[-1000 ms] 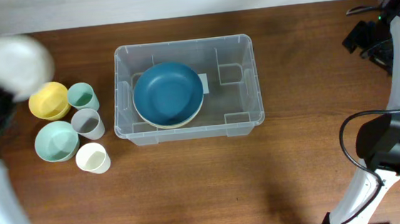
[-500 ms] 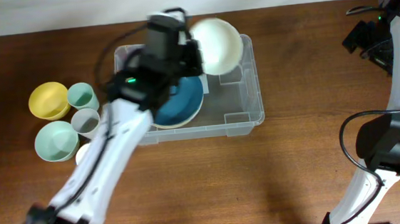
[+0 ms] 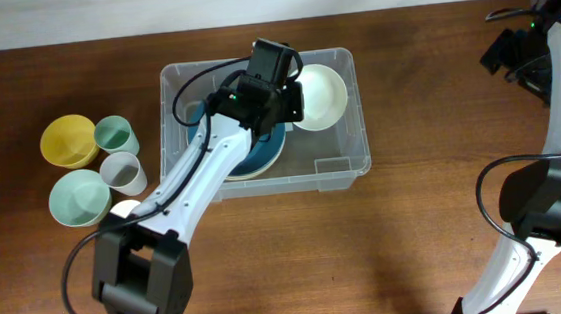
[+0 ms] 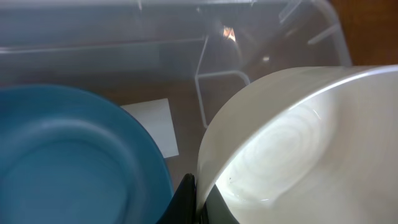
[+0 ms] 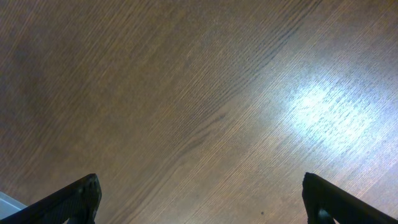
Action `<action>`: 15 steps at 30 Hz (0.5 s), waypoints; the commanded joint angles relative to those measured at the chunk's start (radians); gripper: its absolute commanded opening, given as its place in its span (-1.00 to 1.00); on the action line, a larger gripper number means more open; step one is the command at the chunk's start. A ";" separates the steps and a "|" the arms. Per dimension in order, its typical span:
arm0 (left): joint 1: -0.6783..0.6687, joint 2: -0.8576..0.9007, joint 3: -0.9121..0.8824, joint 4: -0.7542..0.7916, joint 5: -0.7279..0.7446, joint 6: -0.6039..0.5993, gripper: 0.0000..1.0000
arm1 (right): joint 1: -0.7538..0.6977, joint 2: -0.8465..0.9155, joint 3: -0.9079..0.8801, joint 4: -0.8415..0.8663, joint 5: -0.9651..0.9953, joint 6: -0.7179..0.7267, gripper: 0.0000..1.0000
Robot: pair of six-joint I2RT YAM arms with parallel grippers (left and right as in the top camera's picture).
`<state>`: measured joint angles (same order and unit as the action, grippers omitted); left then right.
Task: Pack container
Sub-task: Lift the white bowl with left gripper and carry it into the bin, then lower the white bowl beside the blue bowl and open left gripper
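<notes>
The container [image 3: 358, 121] is a large clear plastic bin at the table's centre, with a white label [image 4: 152, 124] on its base. A blue bowl [image 3: 250, 154] on a cream one lies in its left half, also in the left wrist view [image 4: 68, 155]. My left gripper [image 3: 294, 101] is shut on the rim of a cream bowl [image 3: 324, 93] and holds it over the bin's right half; the wrist view shows the fingers [image 4: 198, 202] pinching that rim [image 4: 298, 143]. My right gripper [image 5: 199, 199] is open and empty over bare wood at the far right.
Left of the bin stand a yellow bowl [image 3: 67, 141], a mint bowl [image 3: 78, 198], a mint cup [image 3: 114, 135], a grey cup [image 3: 121, 173] and a white cup [image 3: 124, 207], partly hidden by my left arm. The right arm [image 3: 557, 105] stands at the table's right edge.
My left arm has swung from the far left over the bin with the cream bowl and lowered it into the bin's right half. The right arm has not moved.
</notes>
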<state>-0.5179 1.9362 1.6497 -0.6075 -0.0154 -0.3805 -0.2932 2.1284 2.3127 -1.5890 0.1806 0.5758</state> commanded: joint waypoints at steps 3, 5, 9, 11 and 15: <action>-0.004 0.078 0.018 -0.004 0.038 0.020 -0.97 | -0.001 0.006 -0.004 0.001 0.002 0.009 0.98; -0.004 0.092 0.018 -0.010 0.038 0.020 -0.97 | -0.001 0.006 -0.004 0.001 0.003 0.009 0.98; -0.004 0.108 0.017 -0.037 0.038 0.020 -0.96 | -0.001 0.006 -0.004 0.001 0.002 0.009 0.98; -0.004 0.109 0.017 -0.051 0.037 0.020 -0.96 | -0.001 0.006 -0.004 0.001 0.003 0.009 0.98; -0.004 0.109 0.017 -0.054 0.038 0.020 -0.89 | -0.001 0.006 -0.004 0.001 0.002 0.009 0.98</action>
<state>-0.5179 2.0426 1.6497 -0.6613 0.0109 -0.3801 -0.2932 2.1284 2.3127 -1.5890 0.1806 0.5755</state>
